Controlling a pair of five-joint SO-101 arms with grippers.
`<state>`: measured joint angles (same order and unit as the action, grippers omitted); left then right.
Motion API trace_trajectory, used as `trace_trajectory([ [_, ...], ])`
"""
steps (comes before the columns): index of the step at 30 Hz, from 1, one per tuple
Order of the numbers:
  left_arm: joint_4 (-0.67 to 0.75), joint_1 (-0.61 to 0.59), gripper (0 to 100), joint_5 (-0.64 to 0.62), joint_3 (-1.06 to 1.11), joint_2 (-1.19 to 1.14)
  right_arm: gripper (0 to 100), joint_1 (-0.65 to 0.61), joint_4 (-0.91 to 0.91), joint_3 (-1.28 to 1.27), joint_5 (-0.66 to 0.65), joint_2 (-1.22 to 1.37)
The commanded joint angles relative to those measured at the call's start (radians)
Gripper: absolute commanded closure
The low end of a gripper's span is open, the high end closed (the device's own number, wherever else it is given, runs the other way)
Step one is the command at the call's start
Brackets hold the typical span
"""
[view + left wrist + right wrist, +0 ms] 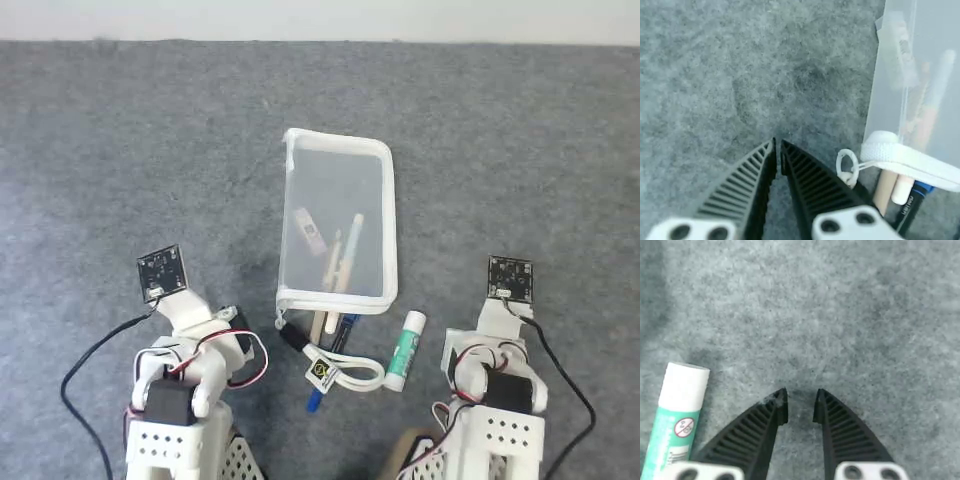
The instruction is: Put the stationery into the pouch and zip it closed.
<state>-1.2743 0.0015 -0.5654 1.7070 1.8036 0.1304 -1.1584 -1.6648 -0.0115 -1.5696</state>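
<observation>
Left gripper [778,146] all but closed, right gripper [800,401] narrowly open, both empty; pens [338,262] jut from the unzipped pouch [336,172] beside the left, glue stick [680,410] outside beside the right.

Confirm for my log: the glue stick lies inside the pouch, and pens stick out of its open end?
No. The high view shows the glue stick lying outside the pouch, on the table beside its open end. Pens do stick out.

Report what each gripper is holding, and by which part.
Nothing is held. The left gripper hangs empty over the mat beside the pouch; the right gripper hangs empty beside the glue stick.
</observation>
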Motion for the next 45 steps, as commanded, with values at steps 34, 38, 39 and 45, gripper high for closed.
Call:
trace_trajectory([
  [34,-0.002,0.012,99,-0.006,-0.022,0.018,89.0,-0.010,-0.001,0.023,0.006,0.008],
  [38,0.000,0.018,99,-0.006,-0.022,0.018,89.0,-0.010,-0.001,0.023,0.008,0.008],
  [39,0.002,0.031,99,-0.005,-0.022,0.018,89.0,-0.010,-0.001,0.023,0.008,0.008],
  [45,0.008,0.086,98,-0.005,-0.024,0.020,89.0,-0.010,-0.007,0.023,0.008,0.008],
])
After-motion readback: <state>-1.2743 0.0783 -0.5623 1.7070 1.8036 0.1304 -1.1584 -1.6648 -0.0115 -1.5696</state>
